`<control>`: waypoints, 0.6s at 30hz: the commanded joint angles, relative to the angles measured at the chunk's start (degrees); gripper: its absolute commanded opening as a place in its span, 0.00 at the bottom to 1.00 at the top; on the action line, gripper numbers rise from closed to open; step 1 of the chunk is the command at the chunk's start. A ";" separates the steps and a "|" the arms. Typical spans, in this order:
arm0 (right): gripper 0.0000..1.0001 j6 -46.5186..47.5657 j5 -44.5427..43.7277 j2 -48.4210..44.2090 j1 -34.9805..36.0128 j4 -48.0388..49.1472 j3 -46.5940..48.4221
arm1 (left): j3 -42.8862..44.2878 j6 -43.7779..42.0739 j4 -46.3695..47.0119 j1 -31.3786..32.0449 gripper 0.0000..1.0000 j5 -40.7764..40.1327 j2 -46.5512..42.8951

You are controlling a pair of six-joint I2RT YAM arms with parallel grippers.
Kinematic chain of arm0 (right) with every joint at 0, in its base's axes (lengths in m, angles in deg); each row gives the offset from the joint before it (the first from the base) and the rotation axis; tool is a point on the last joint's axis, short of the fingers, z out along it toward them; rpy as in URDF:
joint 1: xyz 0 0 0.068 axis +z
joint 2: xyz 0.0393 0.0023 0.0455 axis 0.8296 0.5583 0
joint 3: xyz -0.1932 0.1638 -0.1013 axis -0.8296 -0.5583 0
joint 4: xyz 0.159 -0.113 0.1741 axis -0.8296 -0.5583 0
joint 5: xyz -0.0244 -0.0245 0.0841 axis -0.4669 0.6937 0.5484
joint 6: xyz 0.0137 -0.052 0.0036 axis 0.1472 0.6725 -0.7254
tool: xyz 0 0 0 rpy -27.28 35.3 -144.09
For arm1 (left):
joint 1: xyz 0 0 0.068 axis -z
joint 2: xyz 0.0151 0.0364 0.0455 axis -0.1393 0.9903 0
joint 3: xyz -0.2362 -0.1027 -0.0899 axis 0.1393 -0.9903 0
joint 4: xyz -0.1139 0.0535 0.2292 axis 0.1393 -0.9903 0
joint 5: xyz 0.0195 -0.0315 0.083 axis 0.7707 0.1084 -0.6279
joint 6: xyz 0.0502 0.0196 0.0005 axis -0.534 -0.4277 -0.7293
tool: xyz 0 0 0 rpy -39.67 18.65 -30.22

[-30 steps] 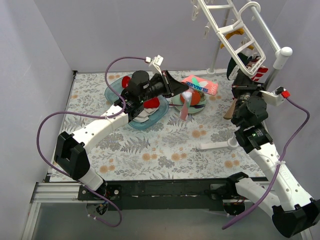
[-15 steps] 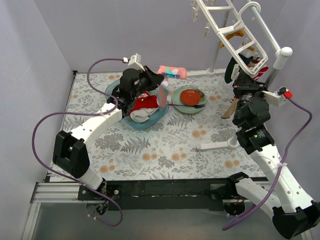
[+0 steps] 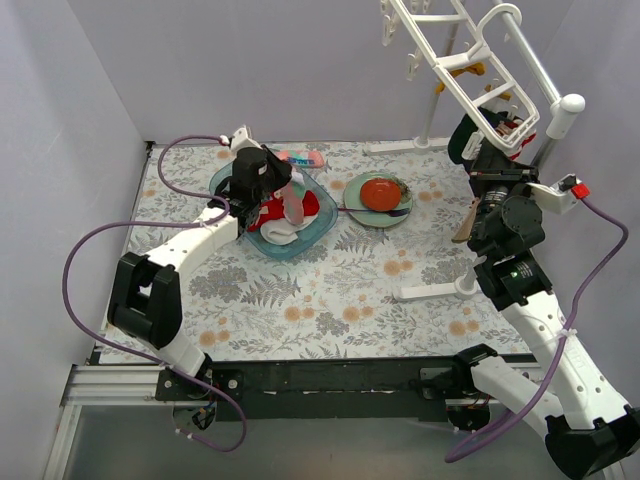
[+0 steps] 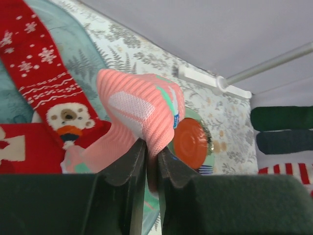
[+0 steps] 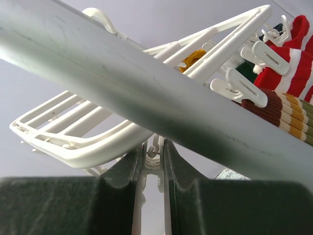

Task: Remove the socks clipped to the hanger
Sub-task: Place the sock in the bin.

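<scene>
The left fingers (image 4: 122, 174) are clenched on a pink sock (image 4: 139, 110) and pinch it at its lower edge. They hold it over the blue tub (image 3: 302, 246), which stands on the far left part of the flowered surface (image 3: 340, 290). In the tub lies a red sock (image 4: 44, 73) with snowflakes and a bear face. Just to the right of the tub a red-orange bowl (image 4: 190, 143) sits on a green plate (image 3: 352, 192).

The white hanger (image 3: 455, 75) hangs tilted at the far right, above the surface. A red-and-white striped sock (image 5: 288, 63) and a mustard sock (image 5: 193, 56) are clipped to it. The right arm is raised up to the hanger. The right fingers (image 5: 124, 176) stand close on both sides of a small white clip (image 5: 153, 157) under the rack; I cannot tell if they press it or only stand around it. A grey bar (image 5: 122, 83) crosses the right wrist view in front of the hanger.
</scene>
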 commanded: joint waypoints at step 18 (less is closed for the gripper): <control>0.01 6.71 2.39 -1.14 0.23 1.42 5.04 | 1.36 -10.56 2.80 1.69 0.86 8.54 -9.59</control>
